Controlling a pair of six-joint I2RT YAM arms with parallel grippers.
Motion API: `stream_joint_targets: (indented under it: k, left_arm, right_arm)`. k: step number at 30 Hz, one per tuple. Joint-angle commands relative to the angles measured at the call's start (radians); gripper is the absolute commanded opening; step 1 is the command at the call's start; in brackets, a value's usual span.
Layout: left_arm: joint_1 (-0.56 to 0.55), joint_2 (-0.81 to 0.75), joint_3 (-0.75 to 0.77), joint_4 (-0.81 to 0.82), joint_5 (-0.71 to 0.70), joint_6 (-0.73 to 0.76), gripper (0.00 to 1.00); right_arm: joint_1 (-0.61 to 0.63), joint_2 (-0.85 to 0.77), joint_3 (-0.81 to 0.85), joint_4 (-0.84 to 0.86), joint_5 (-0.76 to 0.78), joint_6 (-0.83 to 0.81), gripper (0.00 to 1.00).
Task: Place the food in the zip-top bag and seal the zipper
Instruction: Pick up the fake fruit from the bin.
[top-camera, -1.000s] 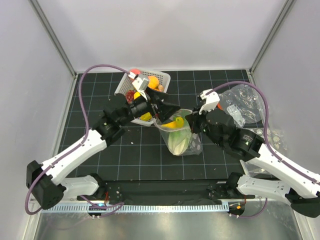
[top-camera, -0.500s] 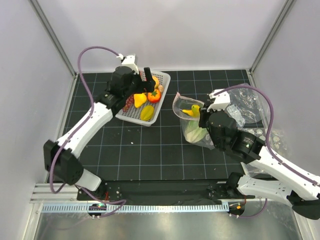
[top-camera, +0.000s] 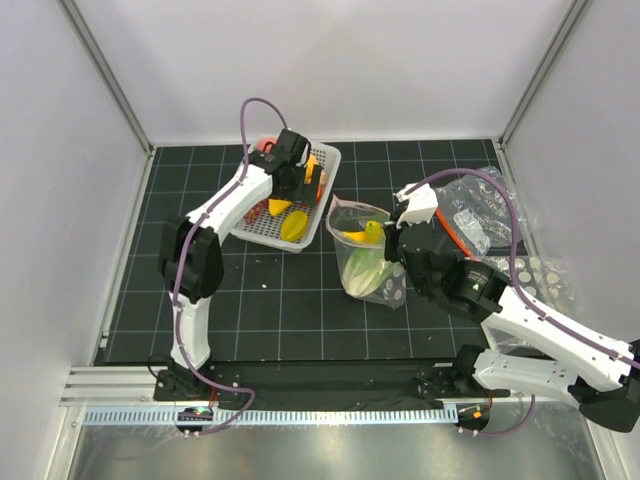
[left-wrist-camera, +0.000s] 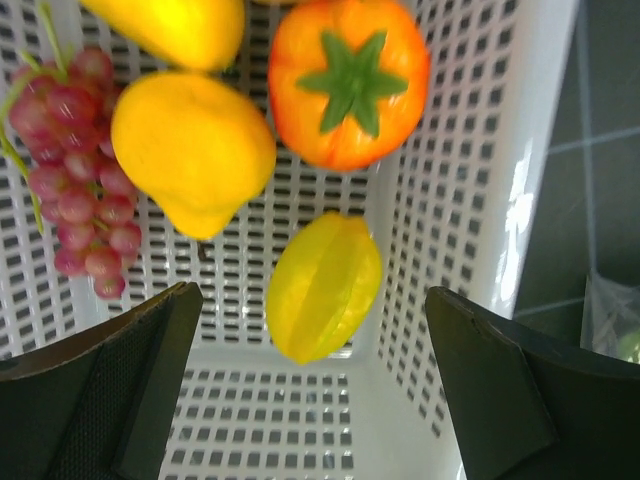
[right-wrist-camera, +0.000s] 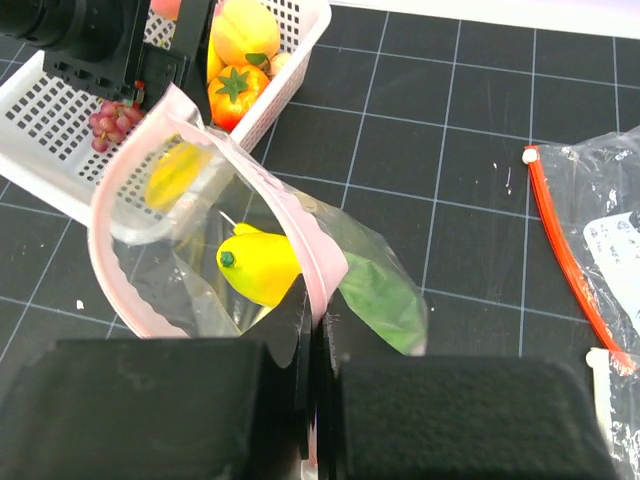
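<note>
My left gripper (left-wrist-camera: 310, 300) is open and empty, hanging over the white basket (left-wrist-camera: 480, 150) with a yellow starfruit (left-wrist-camera: 322, 288) between its fingers' line. An orange-red fruit (left-wrist-camera: 348, 80), a yellow fruit (left-wrist-camera: 190, 145) and dark grapes (left-wrist-camera: 75, 175) lie beside it. My right gripper (right-wrist-camera: 312, 320) is shut on the pink zipper strip (right-wrist-camera: 300, 240) of the zip-top bag (right-wrist-camera: 200, 290), holding its mouth open and raised. Inside are a yellow fruit (right-wrist-camera: 258, 265) and green cabbage (right-wrist-camera: 385, 300). From above, the bag (top-camera: 365, 265) stands right of the basket (top-camera: 255, 228).
An undotted clear bag with an orange-red strip (right-wrist-camera: 560, 240) lies on the black grid mat at the right, also in the top view (top-camera: 480, 215). The left arm (top-camera: 215, 215) stretches from its base to the basket. Grey walls enclose the mat.
My left gripper left the bag's mouth and moved back over the basket, now open above the starfruit. The right gripper kept its hold; the bag shifted right, then slightly left.
</note>
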Motion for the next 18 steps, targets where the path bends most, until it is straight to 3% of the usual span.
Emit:
stream_joint_targets:
  k: [1, 5, 11, 14, 18]
  left_arm:
    - [0.011, 0.019, 0.072, -0.2, 0.042, 0.026, 0.99]
    - [0.01, -0.016, -0.021, -0.208, 0.132, 0.01, 1.0]
    - [0.0, -0.111, -0.239, -0.064, 0.222, -0.016, 1.0]
    - [0.002, -0.066, -0.262, -0.018, 0.226, -0.026, 0.99]
    - [-0.001, -0.003, -0.215, -0.064, 0.237, -0.027, 0.89]
  right_arm:
    - [0.007, -0.049, -0.004, 0.079, 0.018, 0.016, 0.01]
    - [0.007, -0.045, -0.005, 0.077, 0.02, 0.021, 0.01]
    - [0.007, -0.03, -0.004, 0.075, 0.012, 0.022, 0.01]
    - [0.007, -0.03, -0.008, 0.08, 0.004, 0.021, 0.01]
    - [0.007, -0.037, -0.024, 0.094, 0.001, 0.022, 0.01]
